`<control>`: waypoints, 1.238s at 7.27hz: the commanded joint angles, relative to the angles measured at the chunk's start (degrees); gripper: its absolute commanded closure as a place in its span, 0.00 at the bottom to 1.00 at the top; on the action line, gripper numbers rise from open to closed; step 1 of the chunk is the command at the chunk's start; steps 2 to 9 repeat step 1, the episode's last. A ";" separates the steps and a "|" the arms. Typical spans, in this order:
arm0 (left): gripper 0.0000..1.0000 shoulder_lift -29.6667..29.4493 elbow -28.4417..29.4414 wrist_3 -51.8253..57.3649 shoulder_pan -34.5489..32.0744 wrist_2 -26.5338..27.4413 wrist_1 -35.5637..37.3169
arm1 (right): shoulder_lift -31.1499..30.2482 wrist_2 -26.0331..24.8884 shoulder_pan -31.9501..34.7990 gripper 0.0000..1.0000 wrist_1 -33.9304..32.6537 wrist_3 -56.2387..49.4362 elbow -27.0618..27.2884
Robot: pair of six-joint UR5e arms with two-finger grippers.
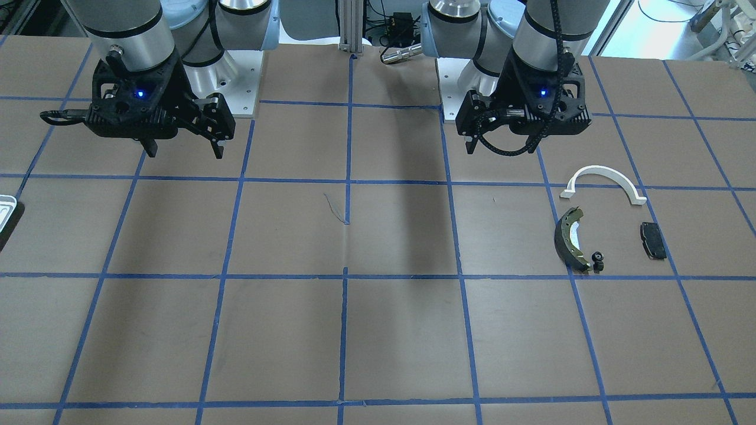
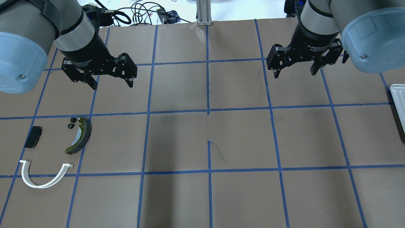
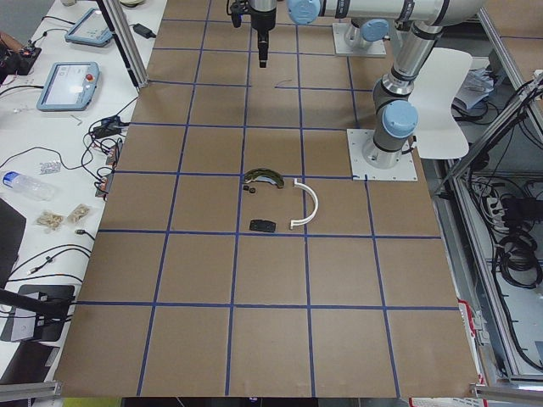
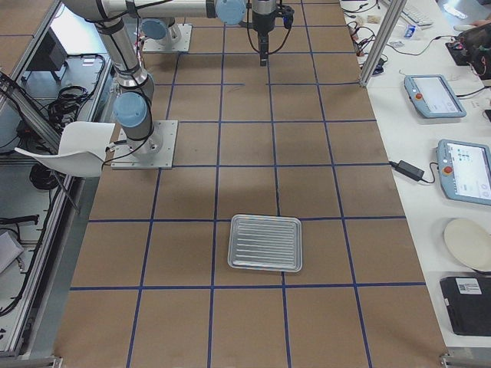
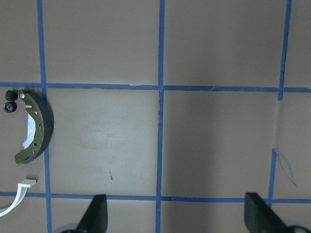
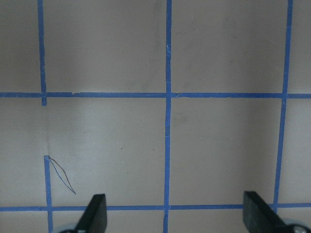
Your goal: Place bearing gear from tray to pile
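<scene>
Two tiny black bearing gears (image 2: 71,123) lie on the table beside the upper end of the dark brake shoe (image 2: 79,136), in the pile with the white arc (image 2: 41,183) and the black pad (image 2: 33,136). They also show in the left wrist view (image 5: 8,100) and the front view (image 1: 598,261). The tray (image 4: 265,242) looks empty; only its edge (image 2: 399,101) shows overhead. My left gripper (image 2: 112,85) is open and empty, raised behind the pile. My right gripper (image 2: 294,73) is open and empty, raised between the table's middle and the tray.
The brown table top (image 2: 208,139) carries a blue tape grid. Cables (image 2: 139,14) and a metal post (image 2: 204,12) sit at the far edge. Tablets and loose items lie on side tables (image 4: 460,153) beyond the table's long edge.
</scene>
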 commanded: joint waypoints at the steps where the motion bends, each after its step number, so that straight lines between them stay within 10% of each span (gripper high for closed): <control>1: 0.00 -0.07 0.26 0.28 0.07 0.11 0.07 | 0.03 0.00 -0.11 0.00 0.00 0.00 0.00; 9: 0.00 -0.07 0.26 0.28 0.07 0.11 0.07 | 0.03 0.00 -0.11 0.00 0.00 0.00 0.00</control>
